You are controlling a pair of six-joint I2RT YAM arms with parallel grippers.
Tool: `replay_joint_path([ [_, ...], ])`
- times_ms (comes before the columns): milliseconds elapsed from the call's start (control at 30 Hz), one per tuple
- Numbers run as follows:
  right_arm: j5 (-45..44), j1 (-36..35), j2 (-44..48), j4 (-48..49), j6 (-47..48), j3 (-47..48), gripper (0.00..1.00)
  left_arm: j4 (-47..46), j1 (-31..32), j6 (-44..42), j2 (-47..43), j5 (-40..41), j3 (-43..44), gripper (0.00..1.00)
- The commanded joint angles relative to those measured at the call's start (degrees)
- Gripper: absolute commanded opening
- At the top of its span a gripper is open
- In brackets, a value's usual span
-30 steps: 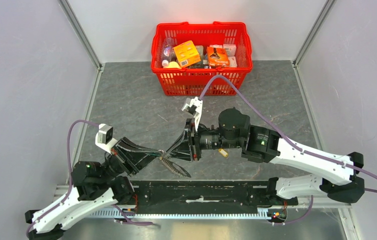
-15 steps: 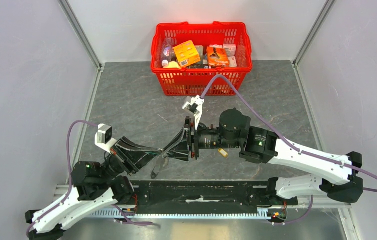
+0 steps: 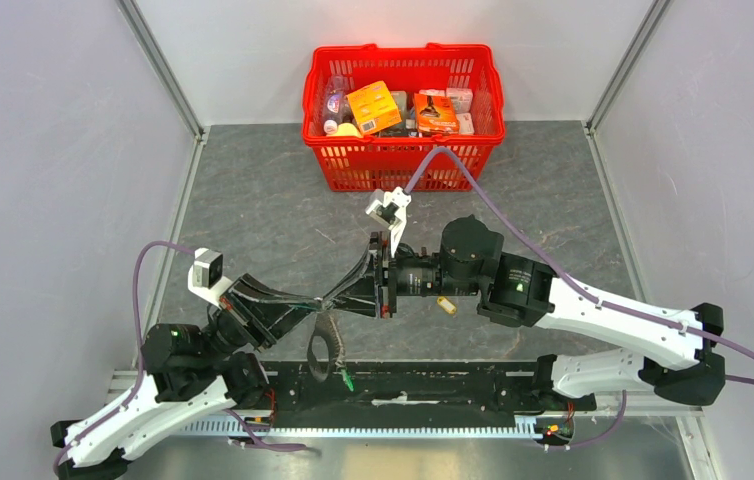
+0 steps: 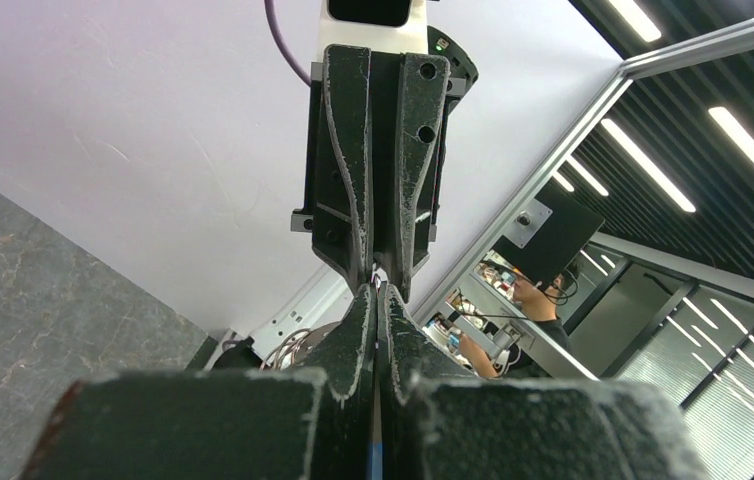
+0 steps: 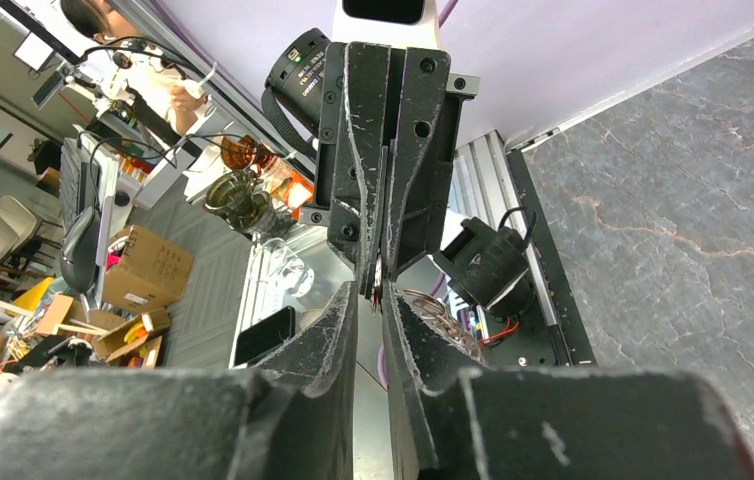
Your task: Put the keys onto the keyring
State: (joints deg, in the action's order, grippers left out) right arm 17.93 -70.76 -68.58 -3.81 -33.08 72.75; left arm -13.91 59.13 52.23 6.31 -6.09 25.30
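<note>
Where the left gripper point(image 3: 321, 303) and right gripper point(image 3: 338, 299) meet tip to tip above the table point(image 3: 253, 200), the one keyring point(image 3: 322, 345) hangs, its strap loop's long axis running down toward the near edge. Two keys show. The green key point(image 3: 348, 380) sits at the loop's lower end, pointing the same way. The yellow key point(image 3: 445, 305) lies on the table under the right wrist, lengthwise roughly left to right. The left fingers are pressed together on the keyring's top. The right fingers stand a narrow gap apart; whether they clamp anything cannot be told.
</note>
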Motion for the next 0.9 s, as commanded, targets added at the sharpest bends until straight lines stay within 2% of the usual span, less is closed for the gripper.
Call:
replay_joint_path([
  [0,0.5,-0.4,-0.7,2.7,-0.6,-0.1,0.21,-3.7,0.2,0.6,-0.5,1.1,0.1,0.02],
  [600,1.8,-1.0,-1.1,3.4,-1.7,-1.6,0.22,-4.9,0.1,0.5,-0.4,2.4,-0.1,0.02],
  [733,2.0,-1.2,-0.6,3.4,-1.8,-2.2,0.29,-5.0,0.2,0.6,-0.6,2.7,-0.2,0.02],
  [867,1.6,-1.6,0.3,3.4,-1.9,-3.4,0.32,-5.0,0.2,0.6,-0.7,3.1,-0.2,0.02],
])
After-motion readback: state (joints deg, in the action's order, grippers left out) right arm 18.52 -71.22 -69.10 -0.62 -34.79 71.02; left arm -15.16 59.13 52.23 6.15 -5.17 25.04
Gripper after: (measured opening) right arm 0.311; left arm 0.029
